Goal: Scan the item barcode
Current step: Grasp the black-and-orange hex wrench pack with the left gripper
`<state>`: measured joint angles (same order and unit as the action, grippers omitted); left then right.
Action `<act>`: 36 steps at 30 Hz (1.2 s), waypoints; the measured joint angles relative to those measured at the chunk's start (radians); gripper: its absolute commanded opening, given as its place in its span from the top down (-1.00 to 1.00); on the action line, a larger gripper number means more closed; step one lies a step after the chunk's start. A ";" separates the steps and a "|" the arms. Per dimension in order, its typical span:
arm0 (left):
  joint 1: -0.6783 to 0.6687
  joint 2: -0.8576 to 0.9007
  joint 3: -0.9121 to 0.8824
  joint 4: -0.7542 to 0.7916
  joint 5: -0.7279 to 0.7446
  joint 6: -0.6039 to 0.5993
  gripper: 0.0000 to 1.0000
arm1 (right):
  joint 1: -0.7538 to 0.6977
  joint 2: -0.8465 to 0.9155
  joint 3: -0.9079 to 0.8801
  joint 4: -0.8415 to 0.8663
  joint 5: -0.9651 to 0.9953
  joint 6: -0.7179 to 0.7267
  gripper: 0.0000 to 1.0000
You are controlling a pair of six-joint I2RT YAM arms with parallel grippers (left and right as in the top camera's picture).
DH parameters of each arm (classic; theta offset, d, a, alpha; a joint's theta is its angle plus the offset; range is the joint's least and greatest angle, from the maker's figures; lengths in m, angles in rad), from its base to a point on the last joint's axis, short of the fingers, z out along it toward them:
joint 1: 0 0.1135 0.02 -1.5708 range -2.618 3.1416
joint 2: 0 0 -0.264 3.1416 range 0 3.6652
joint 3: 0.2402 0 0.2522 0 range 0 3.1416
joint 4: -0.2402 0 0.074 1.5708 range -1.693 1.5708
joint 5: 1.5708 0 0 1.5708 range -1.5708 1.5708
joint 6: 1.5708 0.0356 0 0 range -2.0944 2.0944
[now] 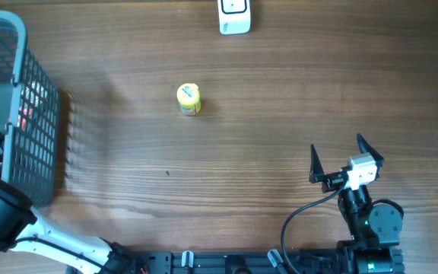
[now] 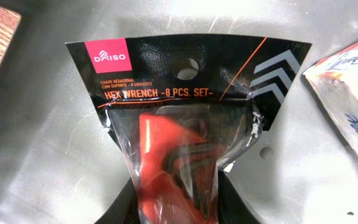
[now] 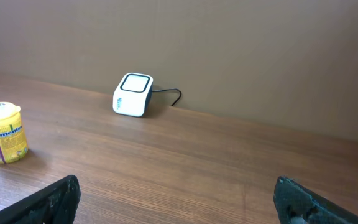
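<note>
- Black-and-orange hex wrench pack [image 2: 185, 87] is pinched at its bottom end by the left pincer [image 2: 179, 208], probably so the label shows.
- Both sit inside the grey basket [image 1: 36, 114].
- Right pincer [image 1: 337, 144] gapes wide, empty, well apart from the scanner [image 1: 234, 15] across the worktop [image 1: 280, 91].

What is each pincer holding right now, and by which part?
The left pincer grips the hex wrench pack by its lower blister end. The right pincer is open and holds nothing.

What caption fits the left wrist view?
Left hand shut on the hex wrench pack in the grey basket.
</note>
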<state>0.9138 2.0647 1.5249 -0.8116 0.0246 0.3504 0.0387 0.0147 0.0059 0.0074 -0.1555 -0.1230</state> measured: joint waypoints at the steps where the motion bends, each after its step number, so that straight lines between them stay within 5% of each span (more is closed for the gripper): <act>1: -0.004 0.000 0.000 0.002 -0.001 -0.006 0.81 | 0.000 0.000 0.000 0.000 0.000 0.000 -1.00; 20: -0.227 0.034 0.083 -0.002 -0.021 -0.016 0.92 | 0.000 0.000 0.000 0.000 0.000 0.000 -1.00; 36: -0.245 0.025 0.272 -0.021 -0.106 -0.031 0.92 | 0.000 0.000 0.000 0.000 0.000 0.000 -1.00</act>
<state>0.6685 2.0899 1.7966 -0.8330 -0.0814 0.3191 0.0387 0.0147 0.0059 0.0074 -0.1555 -0.1230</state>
